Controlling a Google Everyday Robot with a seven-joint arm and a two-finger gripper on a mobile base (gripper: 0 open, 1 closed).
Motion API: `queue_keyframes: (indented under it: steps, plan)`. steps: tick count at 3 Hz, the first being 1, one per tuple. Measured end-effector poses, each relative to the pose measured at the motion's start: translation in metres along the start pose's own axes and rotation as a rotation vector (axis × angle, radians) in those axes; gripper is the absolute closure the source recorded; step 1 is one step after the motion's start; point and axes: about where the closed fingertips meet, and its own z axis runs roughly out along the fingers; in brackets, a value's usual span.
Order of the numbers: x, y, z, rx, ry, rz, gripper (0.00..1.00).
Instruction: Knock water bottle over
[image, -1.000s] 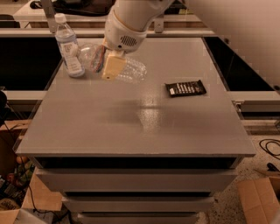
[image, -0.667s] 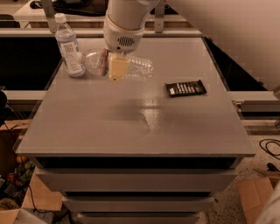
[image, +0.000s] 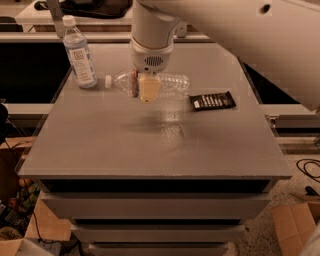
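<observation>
Held on its side above the grey counter (image: 150, 150), the water bottle (image: 172, 83) is noted toward the far half of the top, slightly left of centre. Its white cap (image: 108, 81) is pointed to the left and its clear ribbed body is stretched out to the right. A narrow reddish band (image: 133, 83) is seen round the bottle near the neck end. The gripper (image: 149, 89) is hung directly over the middle of the bottle, so that part of the body is hidden behind its pale yellowish tip. The gripper is closed on the bottle. The white arm (image: 240, 30) is brought in from the upper right, with a round vented housing (image: 152, 61) set just above the gripper. A taller, slimmer bottle (image: 80, 54) with a large white-blue label is stood upright near the far-left corner, close to the cap of the held bottle but apart from it. A dark flat packet (image: 212, 101) is laid to the right of the water bottle, near its base end, without contact. A faint sheen is observed on the counter just in front of the gripper. Grey drawer fronts (image: 150, 205) are seen beneath the counter, and a cardboard box (image: 292, 225) is set on the floor at lower right.
</observation>
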Motion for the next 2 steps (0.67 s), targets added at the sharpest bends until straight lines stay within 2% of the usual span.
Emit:
queue_keyframes:
  steps: [1, 2]
  plan:
    - [0.007, 0.005, 0.016, -0.024, -0.001, 0.011, 1.00]
    - [0.009, 0.010, 0.031, -0.050, -0.013, 0.019, 0.83]
